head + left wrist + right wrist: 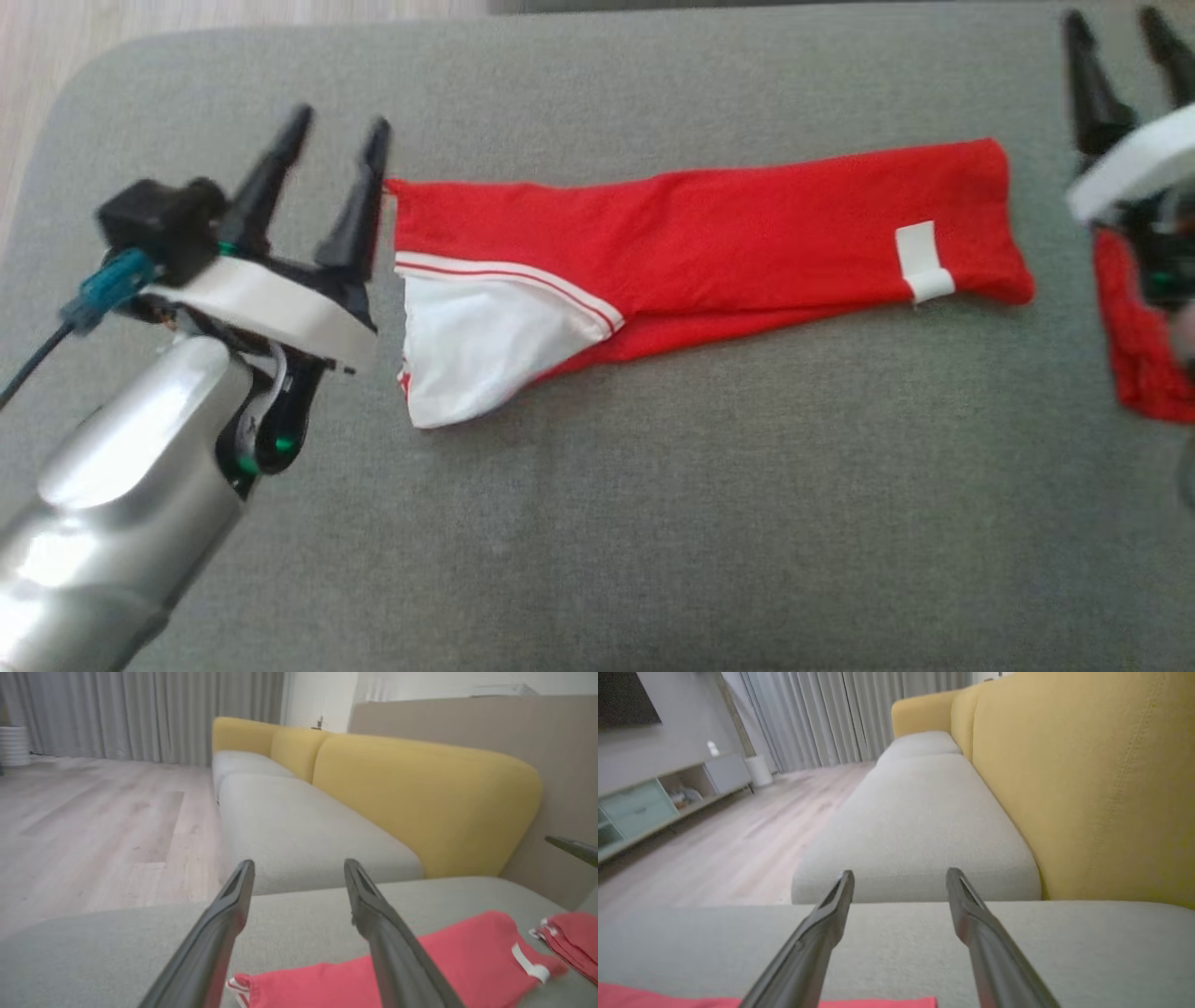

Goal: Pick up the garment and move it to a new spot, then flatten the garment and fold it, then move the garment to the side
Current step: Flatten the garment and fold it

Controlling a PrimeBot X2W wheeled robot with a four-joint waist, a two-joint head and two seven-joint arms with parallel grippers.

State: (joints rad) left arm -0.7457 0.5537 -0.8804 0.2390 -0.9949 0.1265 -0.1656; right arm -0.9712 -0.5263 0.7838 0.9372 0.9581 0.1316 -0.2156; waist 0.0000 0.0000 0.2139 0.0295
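A red garment (pixel 728 233) lies folded into a long strip across the grey cushion (pixel 653 523), with a white panel at its left end and a white tag (pixel 924 261) near its right end. My left gripper (pixel 341 121) is open just off the garment's left end, with one finger close to the cloth's corner and nothing between the fingers. In the left wrist view that gripper (pixel 299 868) stands open above the garment (pixel 467 942). My right gripper (pixel 1116 19) is open past the garment's right end. In the right wrist view it (pixel 900 877) is empty, with the garment's red edge (pixel 878 1002) at the bottom.
A second red cloth (pixel 1134 345) lies at the cushion's right edge beneath my right arm, also visible in the left wrist view (pixel 574 942). A yellow sofa backrest (pixel 420 793) rises behind the seat. Wooden floor (pixel 93 826) lies beyond the cushion's left edge.
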